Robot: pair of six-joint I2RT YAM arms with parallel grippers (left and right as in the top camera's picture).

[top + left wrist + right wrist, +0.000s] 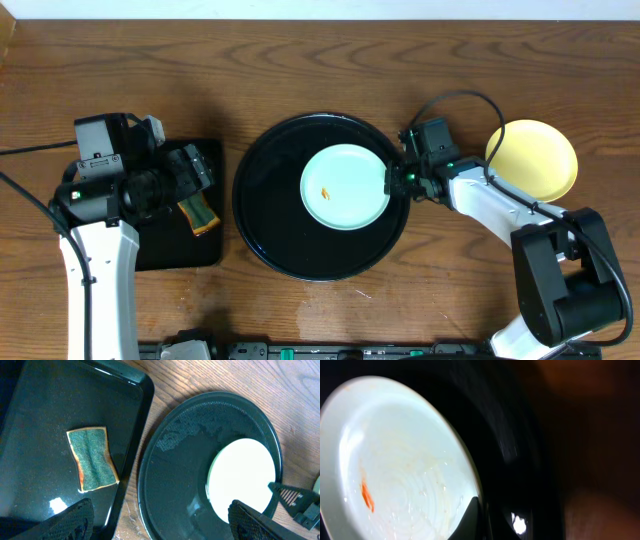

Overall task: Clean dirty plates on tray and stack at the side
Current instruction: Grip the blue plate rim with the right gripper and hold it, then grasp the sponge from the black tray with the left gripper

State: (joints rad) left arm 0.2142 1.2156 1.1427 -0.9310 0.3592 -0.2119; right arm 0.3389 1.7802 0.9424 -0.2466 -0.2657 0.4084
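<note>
A pale mint-blue plate (345, 187) with a small orange smear lies right of centre on the round black tray (270, 215). It also shows in the left wrist view (242, 477) and the right wrist view (400, 460). My right gripper (393, 180) is at the plate's right rim, one finger (470, 520) lying over the edge, pinching it. A pale yellow plate (532, 160) lies on the table at the right. No second mint plate shows. My left gripper (195, 172) hangs open and empty (160, 525) above the rectangular black tray.
A rectangular black tray (170, 245) lies at the left, also in the left wrist view (35, 420), holding a green and orange sponge (200, 212) (92, 458). Wet streaks mark the wood between the trays.
</note>
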